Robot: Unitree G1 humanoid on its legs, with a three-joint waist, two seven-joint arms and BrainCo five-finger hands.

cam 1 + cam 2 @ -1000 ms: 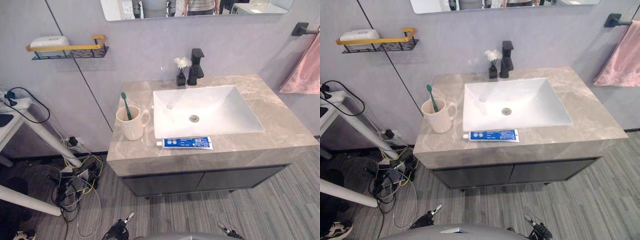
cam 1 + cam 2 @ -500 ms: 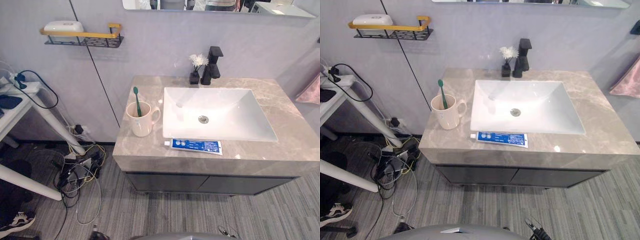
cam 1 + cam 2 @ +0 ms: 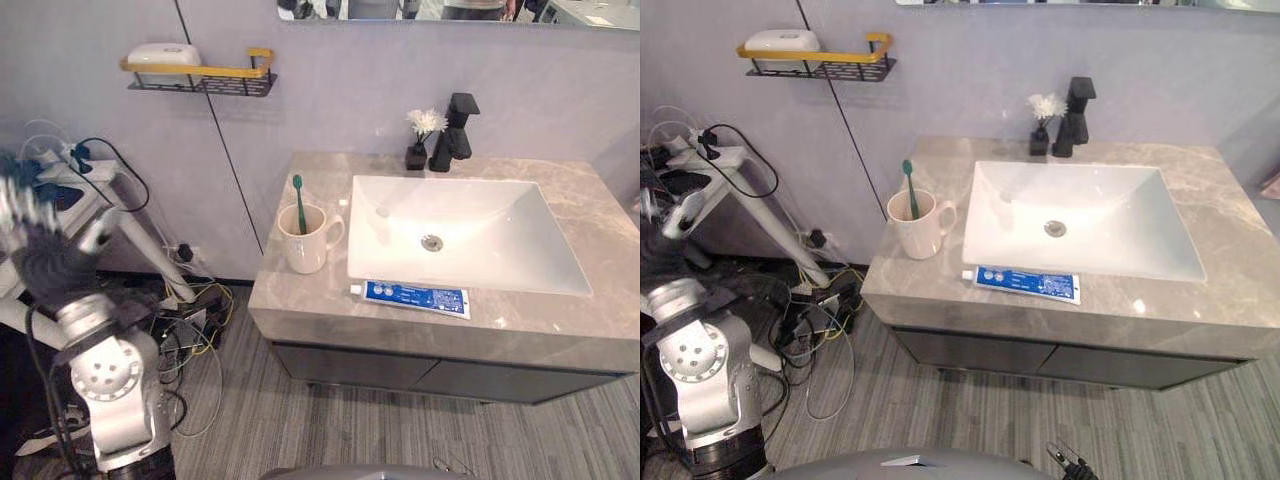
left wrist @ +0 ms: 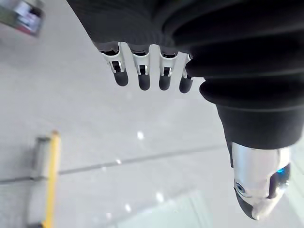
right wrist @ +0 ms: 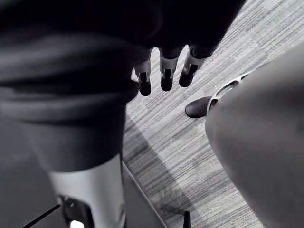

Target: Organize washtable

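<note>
No word, number or sign is legible. The one printed thing is the toothpaste tube (image 3: 415, 297), lying flat on the washtable (image 3: 600, 210) along the front rim of the basin (image 3: 470, 235). It is well apart from the fingers (image 3: 20, 200) of the left hand (image 3: 42, 258), far off to their right. Its blue label bears white lettering and a few round white spots near the cap end, all too small to make out. The mug (image 3: 305, 245), between those fingers and the tube, shows a plain cream side.
</note>
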